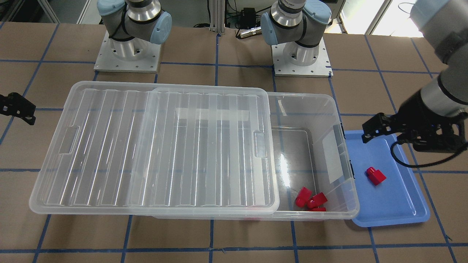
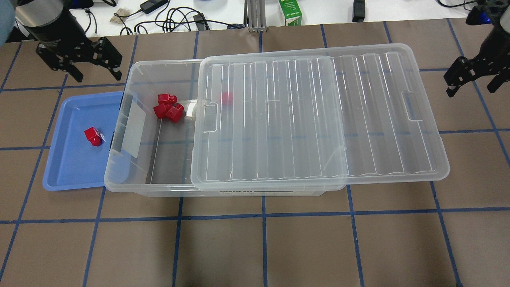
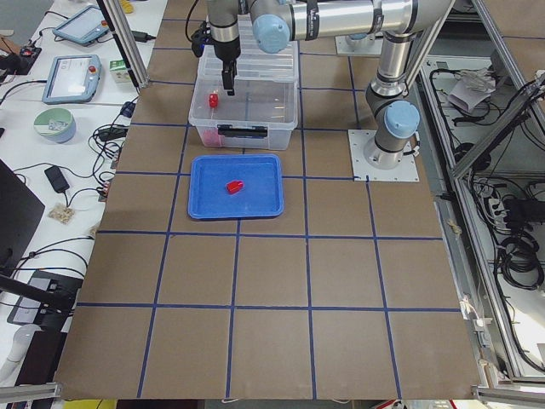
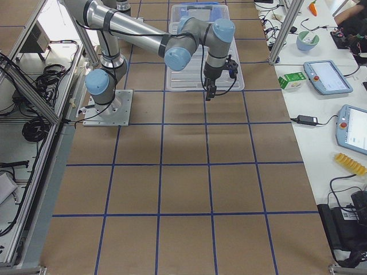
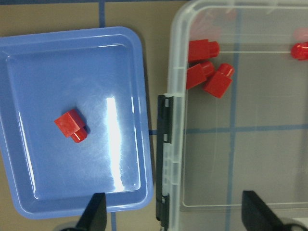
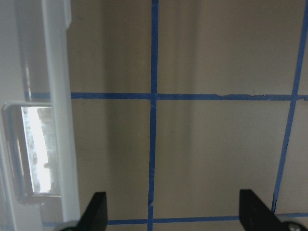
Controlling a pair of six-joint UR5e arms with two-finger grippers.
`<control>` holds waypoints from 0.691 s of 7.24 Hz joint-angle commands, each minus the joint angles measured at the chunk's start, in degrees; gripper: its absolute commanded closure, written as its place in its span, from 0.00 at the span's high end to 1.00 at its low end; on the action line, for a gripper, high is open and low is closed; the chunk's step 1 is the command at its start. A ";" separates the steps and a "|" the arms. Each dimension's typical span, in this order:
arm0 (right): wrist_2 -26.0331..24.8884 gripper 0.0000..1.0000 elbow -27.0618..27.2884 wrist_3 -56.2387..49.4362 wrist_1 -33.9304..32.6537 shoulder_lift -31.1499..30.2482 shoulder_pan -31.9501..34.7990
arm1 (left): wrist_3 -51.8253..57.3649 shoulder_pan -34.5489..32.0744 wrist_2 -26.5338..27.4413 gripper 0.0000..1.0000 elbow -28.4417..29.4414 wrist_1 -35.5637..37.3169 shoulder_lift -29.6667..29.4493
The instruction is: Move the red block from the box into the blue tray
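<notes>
Red block (image 2: 93, 136) lies on its side on the floor of the blue tray (image 2: 71, 167), roughly mid-tray, clear of the rim; nothing touches it; placement looks done.

Left gripper (image 2: 97, 75) hangs above the table at the tray's far corner, near the open end of the box (image 2: 119, 167); jaws spread wide, nothing between them. Right gripper (image 2: 470, 85) hovers over bare table beyond the other end of the lid (image 2: 318, 119); jaws likewise apart and empty.

Three other red blocks (image 2: 167, 109) cluster in a corner of the box; one more (image 2: 226, 98) shows dimly through the lid.

Risks, as judged:
- tray sits hard against the box end, its edge apparently under the box rim by the grey latch (image 5: 163, 144); any knock to the box would shift the tray and could send the glossy block skating;
- the left wrist view looks straight down on tray edge and latch; a descent from here could catch a finger on either;
- the lid is slid sideways and overhangs the box on the right arm's side; a careless sweep by the right gripper could tip or push it;
- look-alike blocks in the box invite a needless second pick.

Writing: a dark strip label (image 2: 255, 192) on the box's near wall, too small to read; a pale patch (image 2: 133, 129) on the end wall, no text visible; a green carton (image 2: 290, 12) beyond the table, print illegible.
</notes>
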 commanded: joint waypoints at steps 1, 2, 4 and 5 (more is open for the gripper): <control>-0.48 0.97 3.38 0.11 -1.74 -0.10 -0.04 | -1.96 -5.36 0.43 1.00 -0.70 -0.53 3.30; -0.40 0.98 3.47 0.20 -1.74 0.08 0.05 | -1.87 -5.63 0.08 1.00 -1.14 -0.45 4.53; 0.30 0.98 3.47 0.55 -1.31 0.08 0.22 | -1.78 -7.03 -0.62 1.00 -1.15 0.95 3.76; 0.48 0.99 3.56 0.81 -1.13 0.25 0.74 | -1.61 -6.78 -0.80 1.00 -0.80 0.26 5.32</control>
